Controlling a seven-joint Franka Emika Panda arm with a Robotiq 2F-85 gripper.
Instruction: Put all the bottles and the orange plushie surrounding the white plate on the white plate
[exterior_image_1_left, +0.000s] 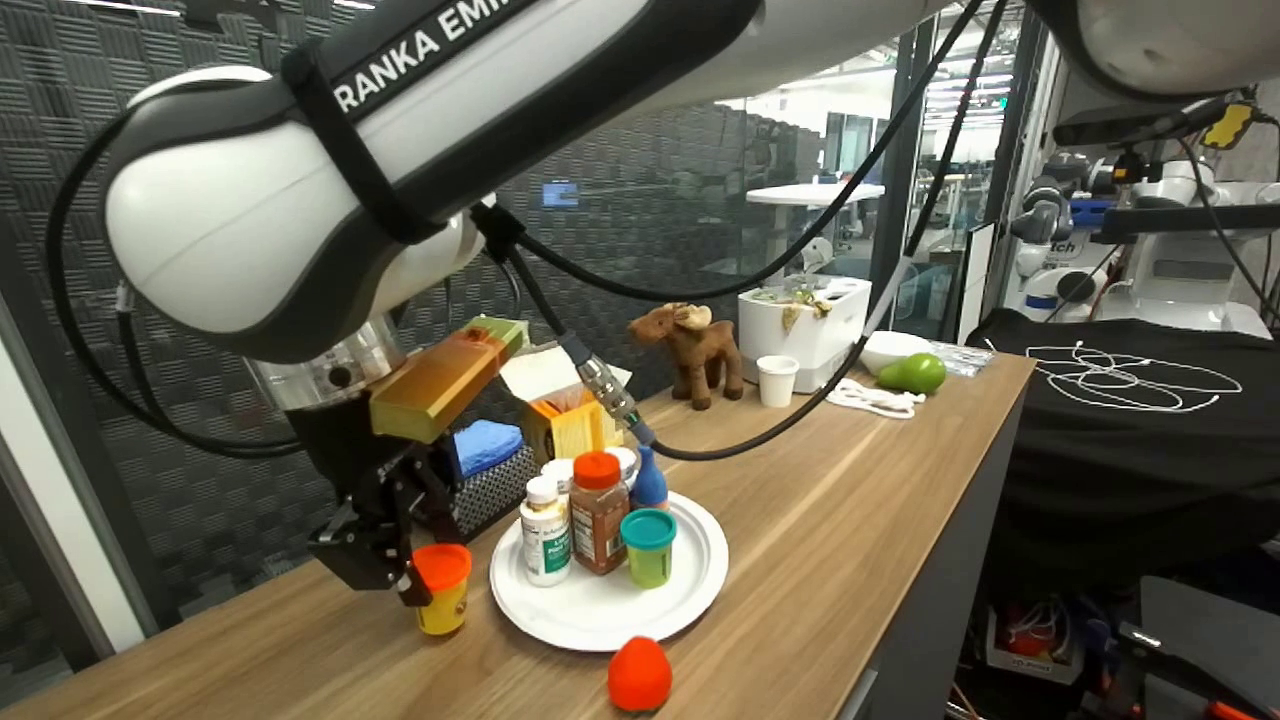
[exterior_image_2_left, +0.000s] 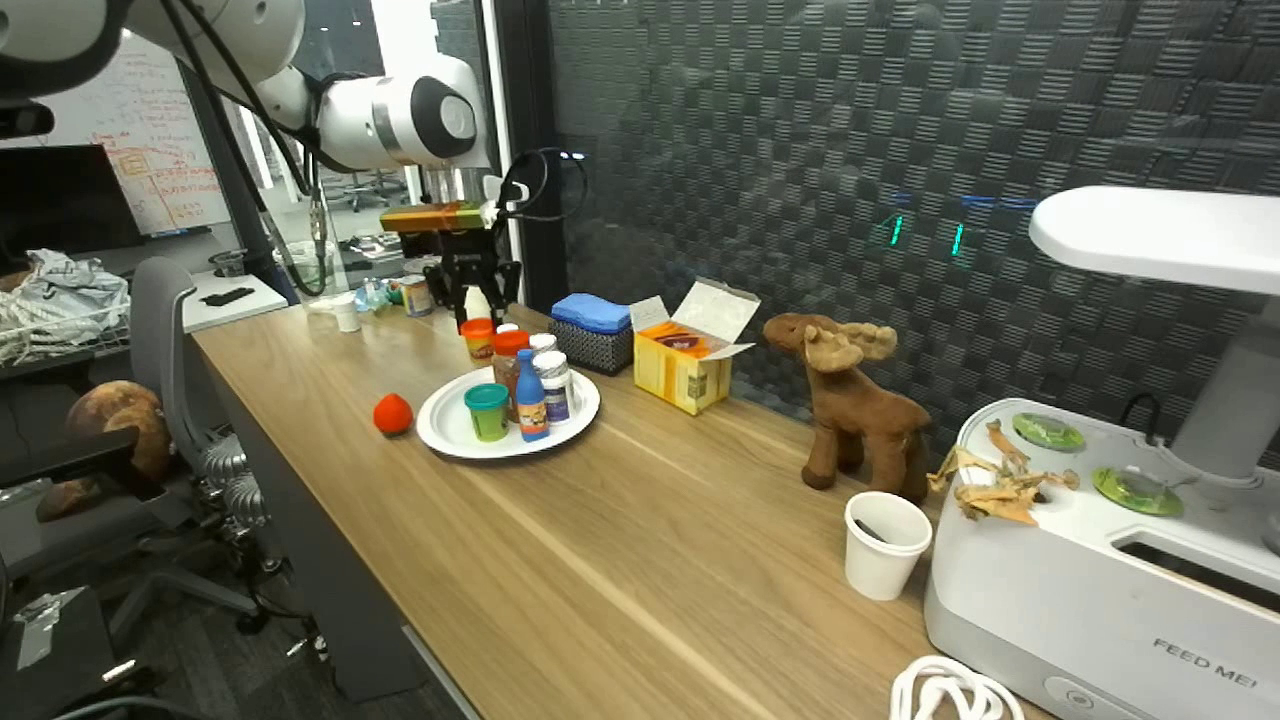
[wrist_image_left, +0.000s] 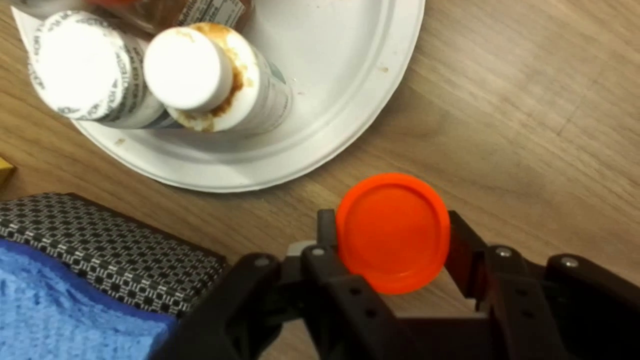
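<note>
- Clamped on the tub, with the gripper snug to the red lid from both sides; not visibly off the table.
- Could pull the lid loose on lifting and drop the rest, through gripping so high; hard to tell how far below the lid.
- Could slip or twist on the way up, from holding smooth round plastic at two sides only.
- Just ahead of the jaws in the wrist view: the plate, loaded with the brown bottle, the blue bottle, the green tub and, nearest the jaws, a white bottle.
- Could topple that white bottle, and perhaps its neighbours, by swinging across too low.
- Could tip or spill by landing on the plate's raised edge instead of the bare part beyond.
- Could scrape the patterned box, near the jaws, by drifting sideways while lifting.
- Could leave too little room for the plushie, well apart from the jaws and just outside the plate, by releasing in the middle of the bare part.
- Could snag the tub on release, from opening unevenly or withdrawing too soon.
</note>
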